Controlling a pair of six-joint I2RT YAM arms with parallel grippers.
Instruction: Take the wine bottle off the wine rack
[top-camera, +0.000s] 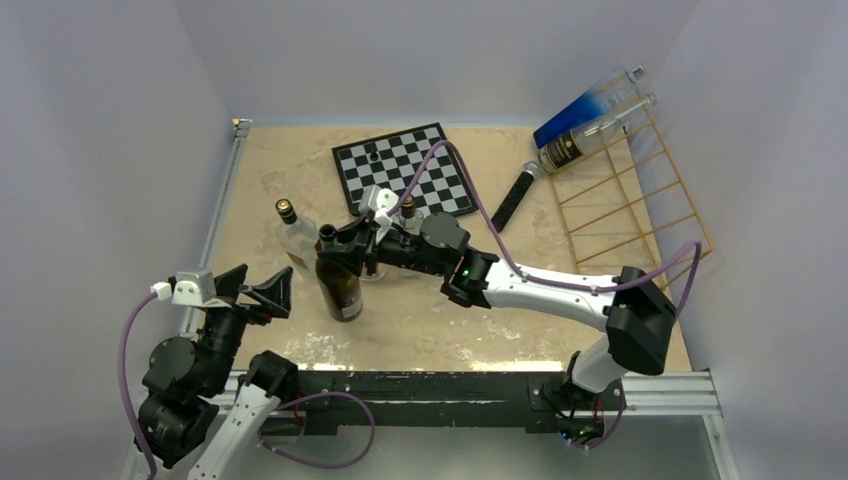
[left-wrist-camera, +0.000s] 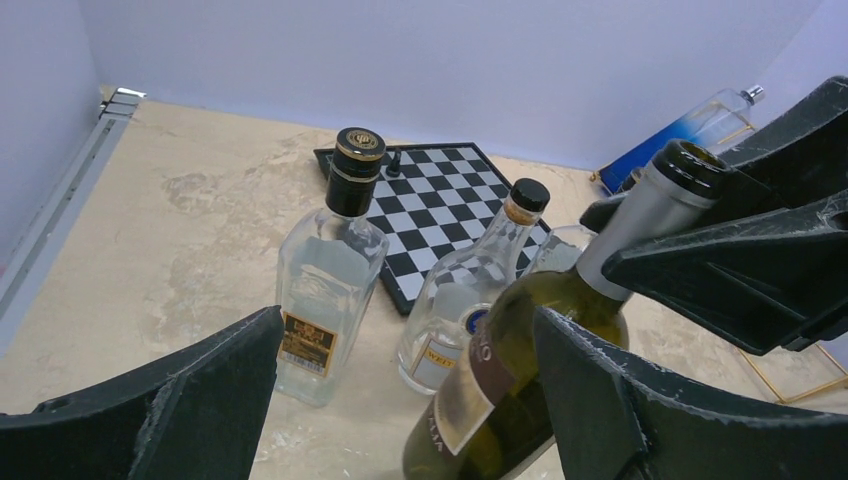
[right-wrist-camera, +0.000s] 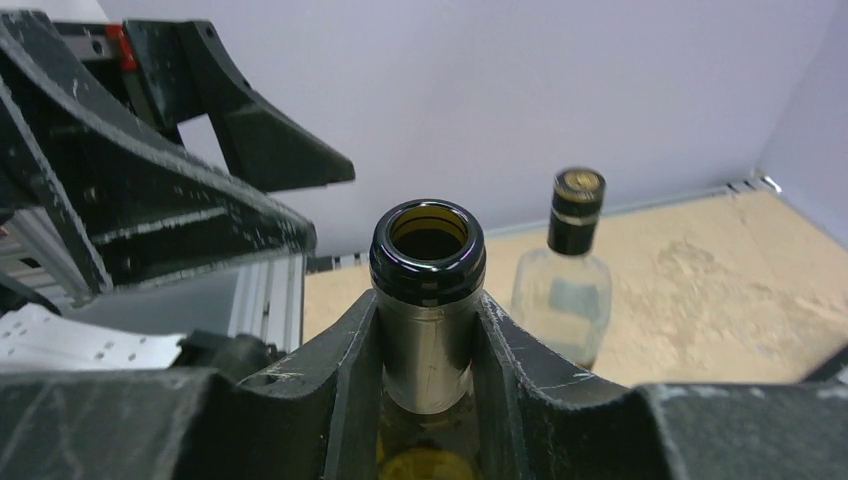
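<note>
The wine bottle (top-camera: 342, 285), dark green with a pale label, stands near the table's front, far from the gold wire wine rack (top-camera: 640, 205) at the back right. My right gripper (top-camera: 331, 242) is shut on its silver-foiled neck (right-wrist-camera: 428, 340) just below the open mouth. In the left wrist view the bottle (left-wrist-camera: 520, 380) leans between my left gripper's fingers (left-wrist-camera: 180, 410), close to the right one. My left gripper (top-camera: 262, 290) is open, just left of the bottle, not touching it. I cannot tell whether the bottle's base rests on the table.
Two clear bottles (left-wrist-camera: 325, 290) (left-wrist-camera: 470, 290) stand behind the wine bottle, beside a chessboard (top-camera: 405, 170). A blue-tinted bottle (top-camera: 590, 105) and a dark-labelled one (top-camera: 575, 148) lie on the rack's top. A slim dark object (top-camera: 515, 195) lies beside the rack.
</note>
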